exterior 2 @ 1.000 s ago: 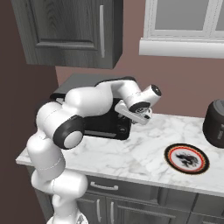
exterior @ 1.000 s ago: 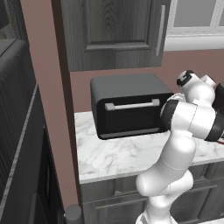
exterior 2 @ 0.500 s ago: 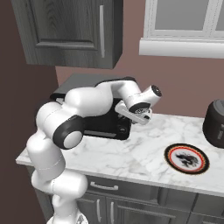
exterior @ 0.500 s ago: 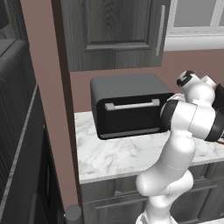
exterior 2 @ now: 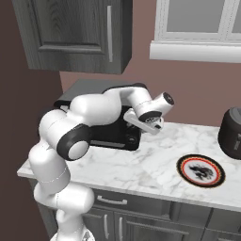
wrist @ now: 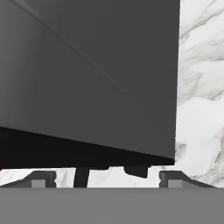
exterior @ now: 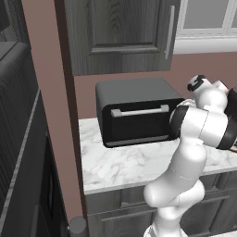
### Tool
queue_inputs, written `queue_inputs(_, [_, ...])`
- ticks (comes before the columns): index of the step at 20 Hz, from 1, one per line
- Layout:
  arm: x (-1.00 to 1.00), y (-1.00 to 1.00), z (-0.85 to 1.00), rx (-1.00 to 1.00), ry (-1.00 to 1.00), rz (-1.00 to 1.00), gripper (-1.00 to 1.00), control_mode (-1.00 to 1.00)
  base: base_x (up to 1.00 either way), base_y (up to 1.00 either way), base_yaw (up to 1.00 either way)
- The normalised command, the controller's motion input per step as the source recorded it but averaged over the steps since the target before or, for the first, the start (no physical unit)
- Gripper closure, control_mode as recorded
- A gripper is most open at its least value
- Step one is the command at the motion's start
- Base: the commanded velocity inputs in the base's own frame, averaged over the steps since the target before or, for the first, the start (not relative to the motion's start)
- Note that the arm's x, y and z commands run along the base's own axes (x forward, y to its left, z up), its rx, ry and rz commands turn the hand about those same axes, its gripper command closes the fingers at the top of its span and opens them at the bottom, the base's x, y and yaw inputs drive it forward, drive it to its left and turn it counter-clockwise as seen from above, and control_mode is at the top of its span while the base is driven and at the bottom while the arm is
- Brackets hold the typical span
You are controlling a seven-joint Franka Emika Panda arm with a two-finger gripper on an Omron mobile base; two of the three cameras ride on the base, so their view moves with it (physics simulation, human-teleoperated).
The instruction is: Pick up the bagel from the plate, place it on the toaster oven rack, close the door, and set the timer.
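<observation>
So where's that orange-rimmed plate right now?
In the right base view the plate lies flat on the marble counter, right of the black toaster oven and just in front of a dark round appliance.

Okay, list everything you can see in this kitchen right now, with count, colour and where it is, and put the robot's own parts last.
toaster oven: one, black, on the counter against the back wall, under the upper cabinet.
door: one, black with a silver-grey bar handle, on the oven's front, shut.
plate: one, orange-red rim, dark ring, white centre with dark markings, on the counter to the right of the oven; no bagel visible on it.
dark round appliance: one, dark grey, at the counter's right end.
counter: one, white-grey marble, over grey drawers.
upper cabinet: one, dark grey wood, silver handle.
window: one, white frame, above the counter.
gripper: one, dark fingertips spread apart, close to the oven's side, holding nothing.
</observation>
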Motion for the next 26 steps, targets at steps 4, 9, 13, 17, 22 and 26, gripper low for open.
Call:
queue_inputs(4, [0.48, 0.03, -0.15, 0.03, 0.0, -0.04, 1.0, -1.0, 0.0, 0.0, 0.0])
queue_inputs(9, [0.46, -0.09, -0.12, 0.08, 0.0, -0.04, 1.0, -1.0, 0.0, 0.0, 0.0])
queue_inputs(13, [0.42, -0.21, -0.15, 0.11, 0.0, -0.04, 1.0, -1.0, 0.0, 0.0, 0.0])
queue_inputs(17, [0.39, -0.26, -0.16, 0.13, 0.0, -0.03, 1.0, -1.0, 0.0, 0.0, 0.0])
queue_inputs(22, [0.26, -0.33, -0.14, 0.12, 0.0, -0.03, 1.0, -1.0, 0.0, 0.0, 0.0])
queue_inputs(26, [0.11, -0.33, -0.15, 0.11, 0.0, -0.04, 1.0, -1.0, 0.0, 0.0, 0.0])
